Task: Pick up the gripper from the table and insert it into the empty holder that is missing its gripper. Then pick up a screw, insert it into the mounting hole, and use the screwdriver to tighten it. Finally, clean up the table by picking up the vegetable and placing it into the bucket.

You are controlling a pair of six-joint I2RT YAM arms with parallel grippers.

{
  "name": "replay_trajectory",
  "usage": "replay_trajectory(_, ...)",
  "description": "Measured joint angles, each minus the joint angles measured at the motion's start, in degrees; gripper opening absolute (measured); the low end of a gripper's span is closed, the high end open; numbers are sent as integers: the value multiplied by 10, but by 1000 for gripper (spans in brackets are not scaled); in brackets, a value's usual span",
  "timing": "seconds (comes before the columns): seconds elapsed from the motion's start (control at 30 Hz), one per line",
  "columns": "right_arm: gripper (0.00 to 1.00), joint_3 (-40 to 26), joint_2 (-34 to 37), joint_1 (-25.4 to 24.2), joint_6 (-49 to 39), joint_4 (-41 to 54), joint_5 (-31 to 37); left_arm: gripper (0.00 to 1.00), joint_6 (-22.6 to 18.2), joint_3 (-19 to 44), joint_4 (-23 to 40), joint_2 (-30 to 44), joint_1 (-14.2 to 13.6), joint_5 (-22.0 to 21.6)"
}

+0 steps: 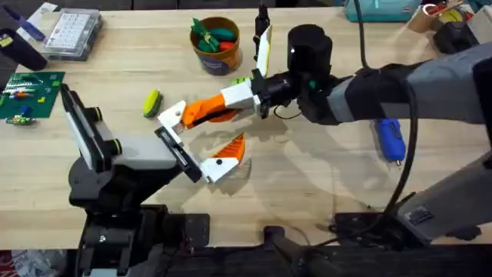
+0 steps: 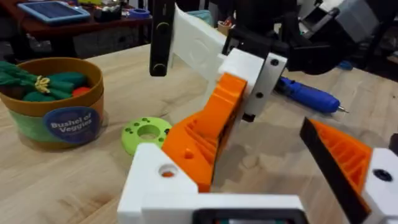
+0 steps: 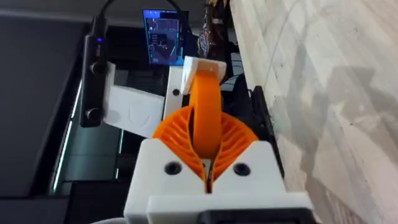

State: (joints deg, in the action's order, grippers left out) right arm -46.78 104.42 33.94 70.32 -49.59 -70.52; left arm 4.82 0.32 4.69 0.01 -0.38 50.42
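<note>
left pincer (image 1: 201,141), vegetable (image 1: 151,102) just beside

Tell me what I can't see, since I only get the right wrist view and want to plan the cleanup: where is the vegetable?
Observer: The yellow-green vegetable lies on the table, toward the left arm's side of the finger piece that your right tool holds, and apart from it.
Operator: And the bucket?
Observer: The bucket stands farther from the arms' bases than the vegetable, with green, red and orange toy vegetables inside.
Operator: Where's the screwdriver?
Observer: The blue screwdriver lies on the table beside the right arm, and no tool touches it.
</note>
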Motion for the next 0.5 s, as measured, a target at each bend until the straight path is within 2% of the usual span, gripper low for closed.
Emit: replay_trajectory(0.5,20,0,0,3,0,-1,-7,986,-1,1,0,0,2,-5)
